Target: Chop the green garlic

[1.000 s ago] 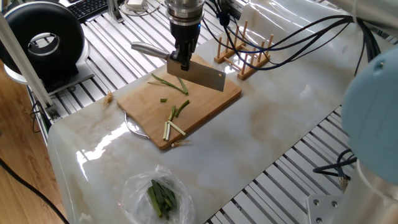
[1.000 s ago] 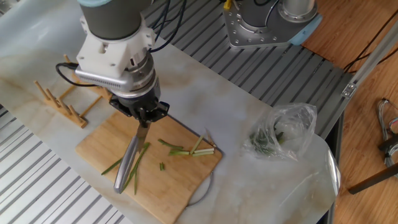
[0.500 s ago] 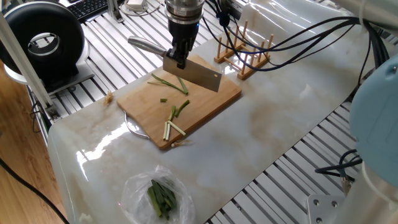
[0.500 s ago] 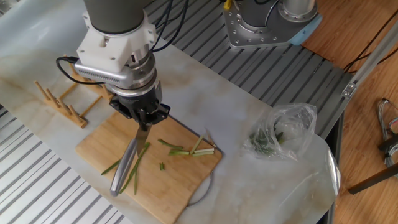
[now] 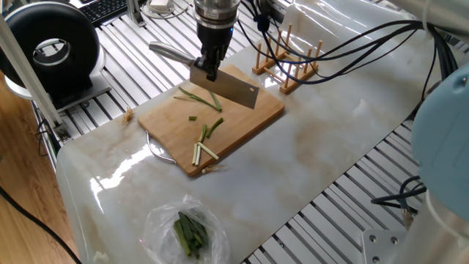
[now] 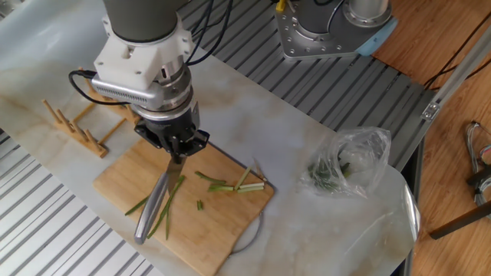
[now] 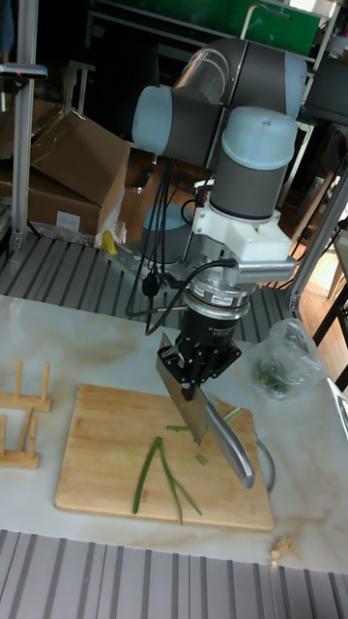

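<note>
Since a second ago, hand (image 5: 208, 71) and cleaver (image 5: 231, 86) have risen slightly toward the frame's upper left. Its fingers clench the cleaver near where blade meets handle. Green garlic (image 5: 203, 97) lies below on the bamboo cutting board (image 5: 256, 117), cut sticks (image 5: 203, 149) nearer the lower edge. The desk (image 5: 330, 147) carries everything.
</note>
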{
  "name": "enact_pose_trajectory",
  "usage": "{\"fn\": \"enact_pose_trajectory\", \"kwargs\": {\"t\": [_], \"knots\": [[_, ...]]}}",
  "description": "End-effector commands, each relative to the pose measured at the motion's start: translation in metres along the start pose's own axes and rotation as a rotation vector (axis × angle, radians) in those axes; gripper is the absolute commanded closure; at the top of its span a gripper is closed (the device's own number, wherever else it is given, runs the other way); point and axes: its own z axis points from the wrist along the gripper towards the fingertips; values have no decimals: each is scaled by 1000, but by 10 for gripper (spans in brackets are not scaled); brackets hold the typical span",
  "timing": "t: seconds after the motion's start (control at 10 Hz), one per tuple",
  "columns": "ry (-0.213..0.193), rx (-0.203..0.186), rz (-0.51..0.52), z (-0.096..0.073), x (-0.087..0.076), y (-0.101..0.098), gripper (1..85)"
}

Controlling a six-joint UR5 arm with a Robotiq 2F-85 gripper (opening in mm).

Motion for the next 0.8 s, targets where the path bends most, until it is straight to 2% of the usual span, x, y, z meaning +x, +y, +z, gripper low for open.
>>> {"fn": "enact_pose_trajectory", "kwargs": {"t": [0.0, 0.1, 0.2, 0.3, 0.4, 0.5, 0.7], "knots": [[-21, -28, -17, -1, -6, 6, 843], [-14, -27, -20, -1, -4, 6, 843], [13, -60, 27, -1, 3, 15, 843], [23, -68, 57, -1, 5, 17, 843], [26, -61, 71, 1, 0, 15, 843], [24, -63, 91, 6, -16, 16, 843], [-1, -26, 113, 19, -54, 9, 843]]}}
